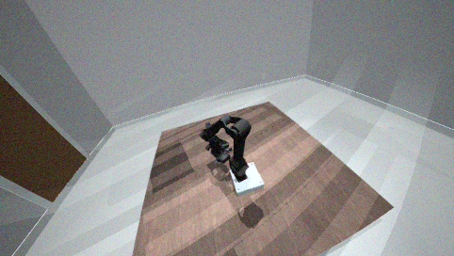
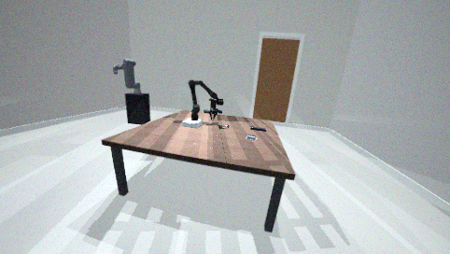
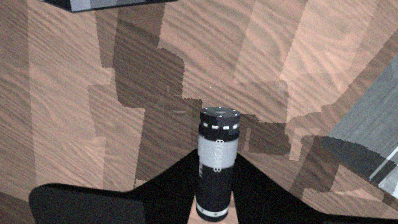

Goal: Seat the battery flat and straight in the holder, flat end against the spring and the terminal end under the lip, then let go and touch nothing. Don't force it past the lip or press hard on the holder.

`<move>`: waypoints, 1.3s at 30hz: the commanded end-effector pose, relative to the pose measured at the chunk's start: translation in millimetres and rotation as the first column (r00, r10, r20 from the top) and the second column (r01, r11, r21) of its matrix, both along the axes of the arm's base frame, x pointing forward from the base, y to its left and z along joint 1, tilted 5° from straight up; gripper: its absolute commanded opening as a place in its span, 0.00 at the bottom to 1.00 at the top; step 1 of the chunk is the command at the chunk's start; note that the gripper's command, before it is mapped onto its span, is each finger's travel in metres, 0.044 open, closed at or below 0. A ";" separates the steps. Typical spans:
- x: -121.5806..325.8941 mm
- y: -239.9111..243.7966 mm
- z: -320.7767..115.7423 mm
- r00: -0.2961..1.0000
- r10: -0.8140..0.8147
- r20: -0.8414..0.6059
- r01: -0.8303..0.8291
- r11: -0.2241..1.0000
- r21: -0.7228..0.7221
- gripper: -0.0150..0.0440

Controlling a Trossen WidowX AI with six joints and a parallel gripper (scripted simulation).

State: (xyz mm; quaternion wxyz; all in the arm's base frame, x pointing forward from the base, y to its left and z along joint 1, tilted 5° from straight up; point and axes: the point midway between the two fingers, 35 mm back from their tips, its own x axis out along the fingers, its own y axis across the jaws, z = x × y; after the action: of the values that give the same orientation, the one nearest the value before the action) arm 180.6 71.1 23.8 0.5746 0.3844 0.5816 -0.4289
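The battery (image 3: pixel 216 187), black with a pale grey band, shows low in the middle of the wrist view. It appears upright, with one round end face toward the camera. My gripper (image 3: pixel 215 157) (image 2: pixel 213 119) is shut on the battery, one black finger on each side of it. The lower tip of the battery is close to the wood, but contact is not clear. A dark-rimmed grey box, seemingly the holder (image 3: pixel 102 4), is cut off by the top edge of the wrist view, ahead and to the left of the battery. Its spring and lip cannot be made out.
A grey flat surface (image 3: pixel 372 105) fills the right edge of the wrist view. On the wooden table (image 2: pixel 187 145) are a small object (image 2: pixel 224 126) near the gripper, a blue-white piece (image 2: pixel 251 137) and a dark long piece (image 2: pixel 258 128). The arm's white base (image 1: pixel 250 183) (image 2: pixel 191 123) stands close by.
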 end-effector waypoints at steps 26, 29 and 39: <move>90.6 -44.8 19.9 0.454 0.891 -0.004 -0.889 0.453 0.065 0.38; 99.2 -52.3 21.1 0.345 0.939 -0.001 -0.936 0.344 0.072 0.38; 126.1 -81.2 23.9 -0.044 0.999 0.016 -0.995 -0.045 0.088 0.38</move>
State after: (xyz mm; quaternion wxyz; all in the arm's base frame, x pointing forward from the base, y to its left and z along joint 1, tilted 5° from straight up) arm 301.1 -1.6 49.5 0.6871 -0.1111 0.7116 0.0962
